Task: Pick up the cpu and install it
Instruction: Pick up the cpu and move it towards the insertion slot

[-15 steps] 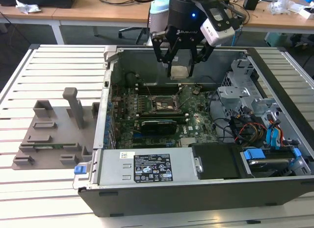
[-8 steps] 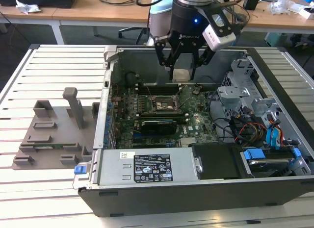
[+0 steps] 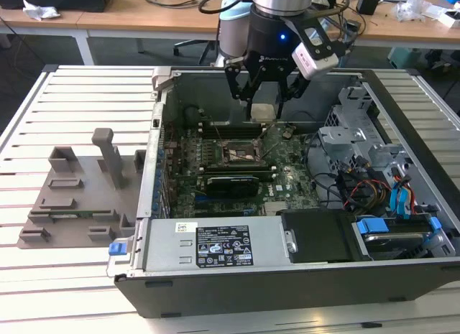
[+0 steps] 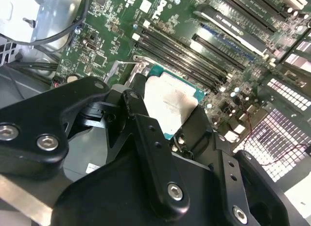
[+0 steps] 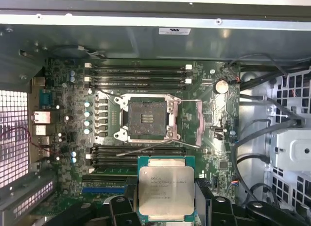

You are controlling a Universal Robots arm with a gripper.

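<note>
First wrist view is showing the gripper (image 5: 167, 214) clamping the cpu (image 5: 166, 189) by two opposite edges, black fingers pinching the green rim on either side. The chip is hanging in the air, not seated yet. In the exterior view it's sitting at about 1 o'clock from the open socket (image 3: 241, 154), above the motherboard (image 3: 287, 179) inside the case (image 3: 402, 86).

What I'm worrying about: the cpu isn't lined up over the socket, so lowering it off-centre or rotated would be mashing the contacts in that dark square recess. A thin wire lever (image 5: 146, 148) is also lying across the board between chip and socket, and an edge could be catching on it. The grip is only on thin edges too, so any bump is risking a tilt or a drop.

Material-wise, the chip is looking flat and square, with a matte silvery lid on a green base. The socket frame is shiny stamped metal, and long black memory slots (image 5: 138, 73) are running just beside it.
</note>
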